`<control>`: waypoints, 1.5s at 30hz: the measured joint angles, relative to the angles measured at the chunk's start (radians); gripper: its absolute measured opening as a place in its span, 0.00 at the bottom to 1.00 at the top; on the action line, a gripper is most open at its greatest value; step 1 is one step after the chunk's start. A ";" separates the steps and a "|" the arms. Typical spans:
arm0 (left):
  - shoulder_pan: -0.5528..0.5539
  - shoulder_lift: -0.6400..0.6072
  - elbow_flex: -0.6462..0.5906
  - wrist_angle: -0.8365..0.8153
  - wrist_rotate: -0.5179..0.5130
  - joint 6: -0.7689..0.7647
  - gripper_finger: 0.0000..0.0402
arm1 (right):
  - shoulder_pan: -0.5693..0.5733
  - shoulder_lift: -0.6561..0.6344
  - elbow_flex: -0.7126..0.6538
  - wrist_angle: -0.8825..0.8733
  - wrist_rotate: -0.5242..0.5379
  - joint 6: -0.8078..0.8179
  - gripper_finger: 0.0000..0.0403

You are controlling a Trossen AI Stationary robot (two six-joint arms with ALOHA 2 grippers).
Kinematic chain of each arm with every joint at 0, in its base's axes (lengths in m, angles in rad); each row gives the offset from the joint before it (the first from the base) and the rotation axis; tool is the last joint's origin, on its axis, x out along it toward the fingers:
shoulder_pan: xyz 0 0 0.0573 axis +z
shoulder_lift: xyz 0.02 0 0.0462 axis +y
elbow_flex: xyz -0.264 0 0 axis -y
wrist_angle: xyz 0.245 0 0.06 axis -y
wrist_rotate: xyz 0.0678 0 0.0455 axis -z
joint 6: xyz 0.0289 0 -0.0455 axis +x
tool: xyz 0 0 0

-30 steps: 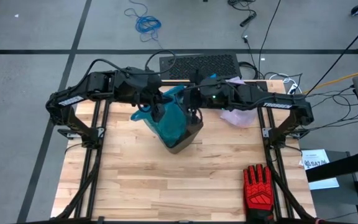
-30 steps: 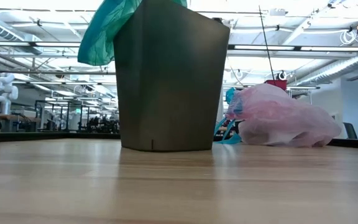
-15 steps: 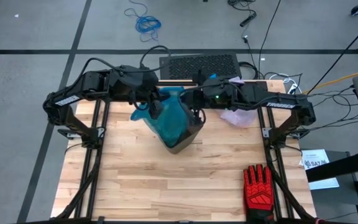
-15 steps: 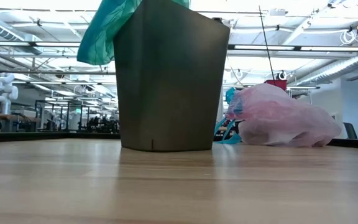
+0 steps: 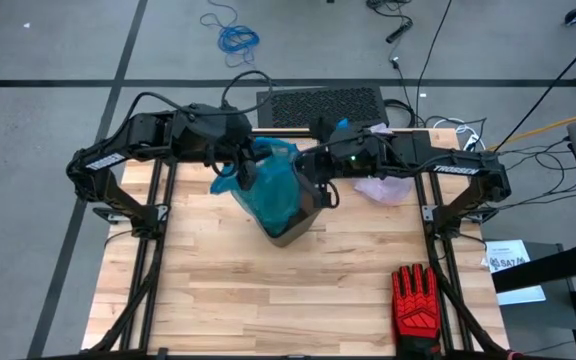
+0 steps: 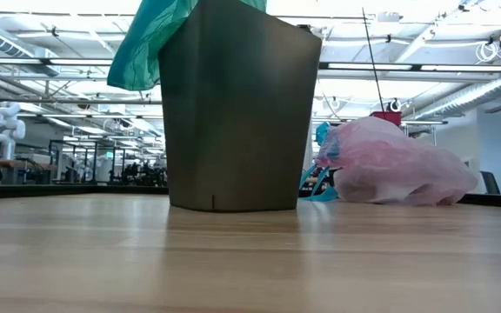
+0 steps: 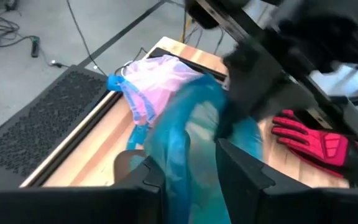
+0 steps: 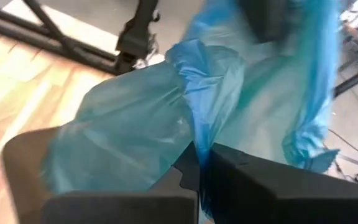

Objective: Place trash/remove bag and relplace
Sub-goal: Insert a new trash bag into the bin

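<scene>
Wooden table [image 5: 218, 300] carries the dark bin [image 6: 237, 113] near its far edge. The filled pink bag [image 5: 383, 186] already lies at the far right edge, apparently removed. Remaining: seating the teal bag [image 5: 273, 185]. Right gripper [image 8: 199, 163] is clenched on it; left gripper [image 7: 188, 165] straddles it, fingers parted.

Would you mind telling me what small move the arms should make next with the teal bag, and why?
Probably the right gripper, shut on the teal bag, should draw that edge outward over the bin rim, because the bag is bunched above the opening and the left gripper is open around its other side.
</scene>
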 joint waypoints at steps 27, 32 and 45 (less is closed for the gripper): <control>0.162 0.018 0.000 0.040 0.028 -0.005 0.00 | 0.061 -0.052 0.007 -0.383 0.144 0.049 0.00; 0.125 0.063 -0.002 0.025 0.021 -0.007 0.00 | 0.096 -0.059 -0.125 -0.424 0.138 0.087 0.00; 0.135 0.126 0.001 0.022 0.062 -0.003 0.00 | 0.228 -0.171 -0.144 -0.441 0.138 0.308 0.00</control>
